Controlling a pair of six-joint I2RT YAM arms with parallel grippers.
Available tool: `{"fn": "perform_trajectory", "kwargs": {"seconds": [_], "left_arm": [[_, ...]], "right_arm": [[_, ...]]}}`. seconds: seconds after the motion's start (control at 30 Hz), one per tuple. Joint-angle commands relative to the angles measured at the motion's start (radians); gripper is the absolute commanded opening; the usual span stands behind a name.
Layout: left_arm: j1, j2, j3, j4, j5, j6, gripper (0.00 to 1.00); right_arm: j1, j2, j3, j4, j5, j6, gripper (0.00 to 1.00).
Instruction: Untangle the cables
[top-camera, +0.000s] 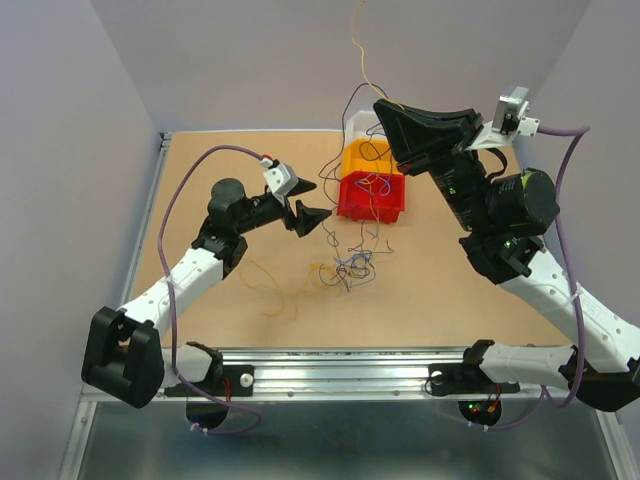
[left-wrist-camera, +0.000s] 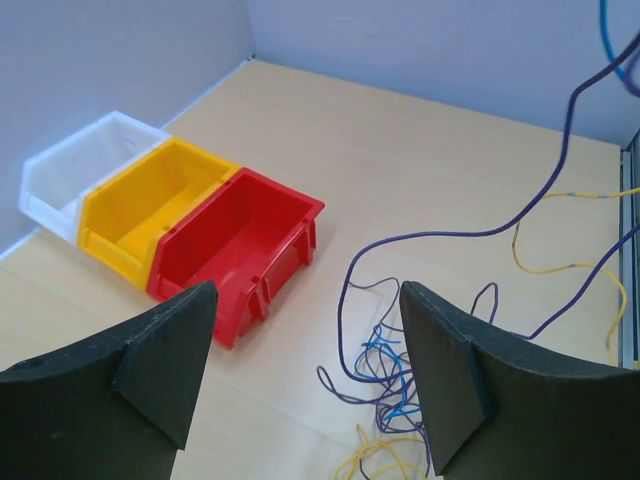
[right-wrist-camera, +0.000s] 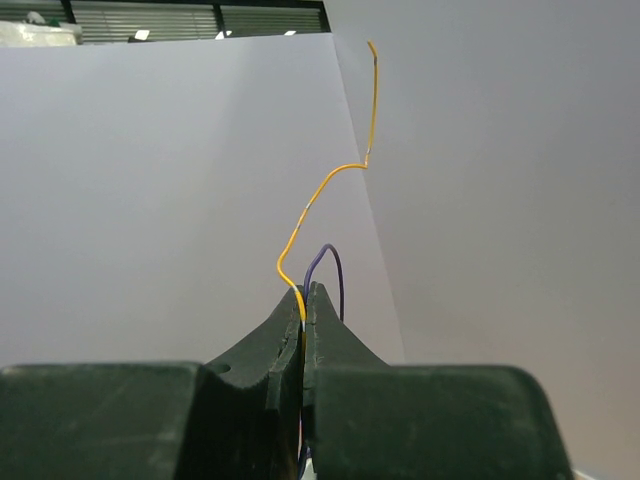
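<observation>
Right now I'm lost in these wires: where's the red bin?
Top view, far middle: the red bin touches the yellow bin, just beyond the tangled cables.

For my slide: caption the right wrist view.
Right pincer shut on a yellow cable and a purple cable before a grey wall.

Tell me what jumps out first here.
The right gripper, raised above the bins, is shut on a yellow wire, with a purple wire looping up beside it. A loose tangle of blue, purple and yellow wires lies in front of the red bin, which sits in a row with a yellow bin and a white bin. The left gripper hangs open beside that tangle.
</observation>
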Motion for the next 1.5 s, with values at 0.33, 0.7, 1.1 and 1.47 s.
{"fn": "perform_trajectory", "kwargs": {"seconds": [0.33,0.7,1.1,1.47], "left_arm": [[-0.055,0.056,0.024,0.049,0.031,0.039,0.87],[-0.101,0.098,0.044,-0.016,0.084,0.119,0.77],[-0.122,0.134,0.076,-0.091,0.007,0.186,0.0],[0.164,0.024,0.093,-0.148,-0.242,0.039,0.0]], "right_arm": [[0.002,0.028,0.039,0.042,-0.059,0.04,0.0],[0.002,0.028,0.047,0.039,-0.059,0.043,0.0],[0.002,-0.013,0.025,0.019,-0.033,0.025,0.01],[0.002,-0.479,-0.444,-0.085,0.548,-0.069,0.0]]}}
